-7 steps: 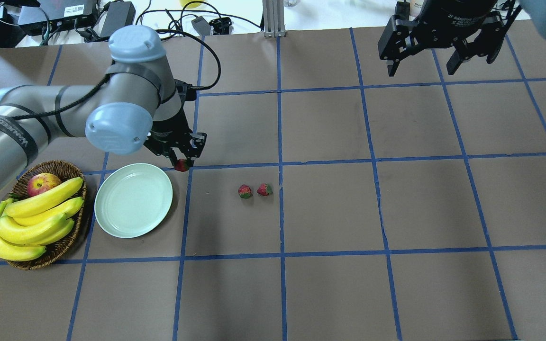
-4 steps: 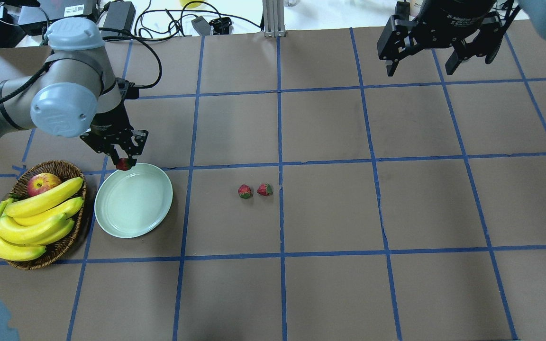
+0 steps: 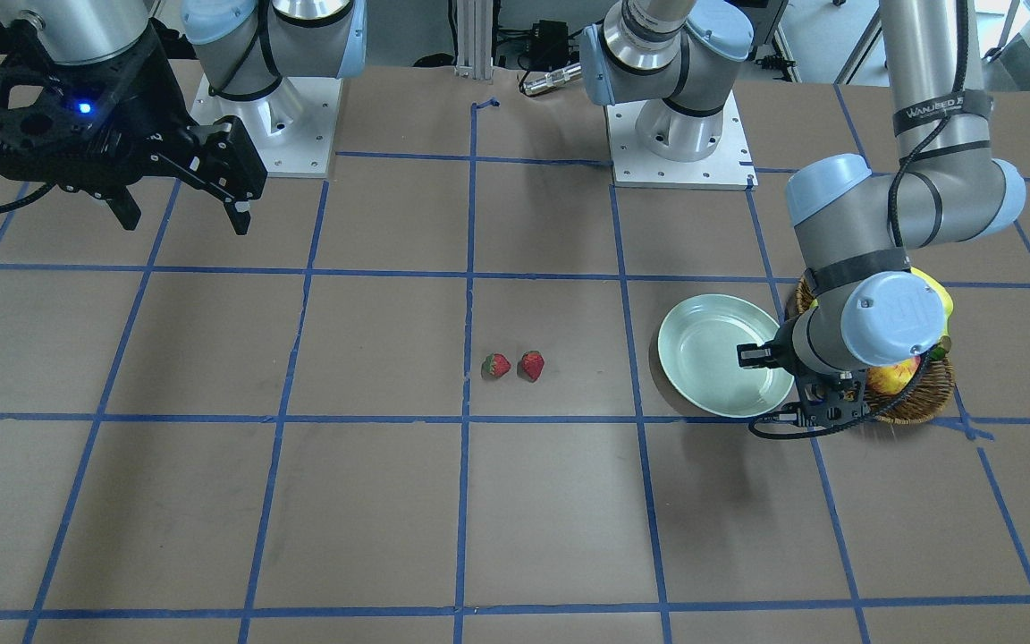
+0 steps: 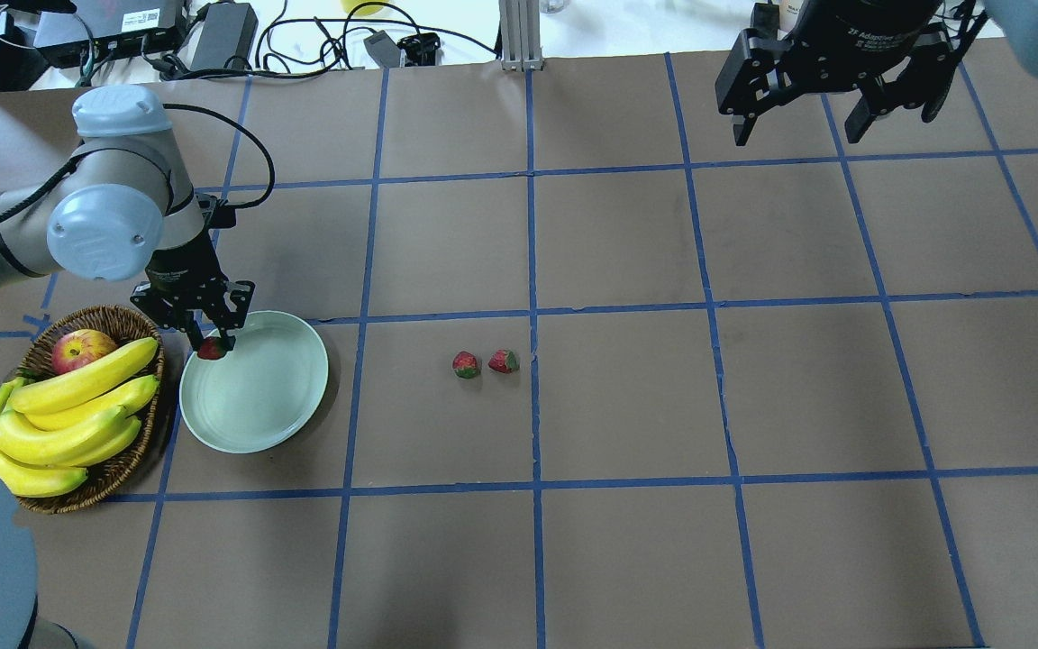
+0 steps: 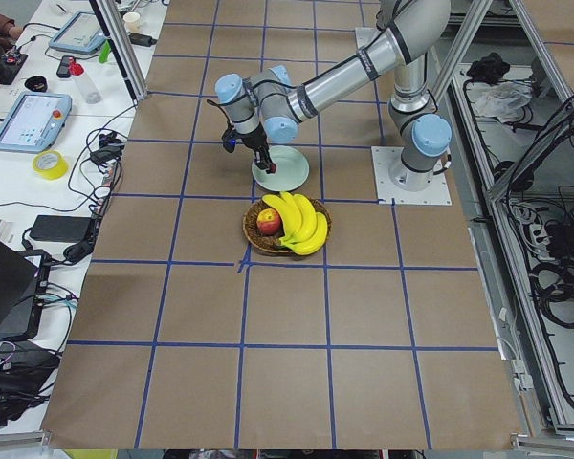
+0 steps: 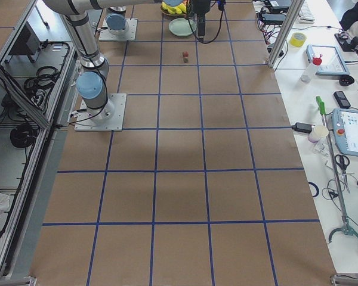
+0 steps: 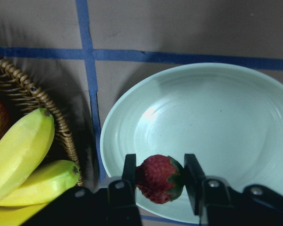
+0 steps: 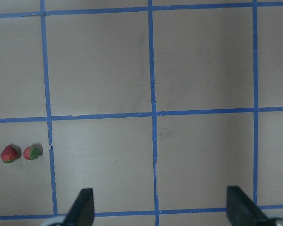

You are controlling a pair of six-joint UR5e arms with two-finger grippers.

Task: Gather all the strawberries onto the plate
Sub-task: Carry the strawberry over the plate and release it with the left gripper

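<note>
overhead view of a brown table gridded with blue tape. at middle left, the robot's left gripper points down, its two black fingers closed partway onto a small red strawberry with a green cap, pinching it at the sides. in the left wrist view the strawberry sits between the pads at bottom centre. it hangs over the round, shallow, pale mint plate, just inside the plate's upper left rim, on the side nearest the brown wicker basket. how high it hangs above the plate cannot be told.

the basket, at lower left, holds yellow bananas and a red-yellow apple. two more small red strawberries lie side by side near the middle of the frame, well apart from the plate. nothing rests on the plate.

at upper right, the right gripper hangs over bare table with its fingers spread wide, holding nothing.

what could go wrong, judged from here: the berry is close to the rim, not over the centre. released here, it could strike the raised rim and roll or bounce out onto the table beside the basket. a drop from too high would make that likelier. the fingers also stand near the basket, so a sideways drift could nudge it.
</note>
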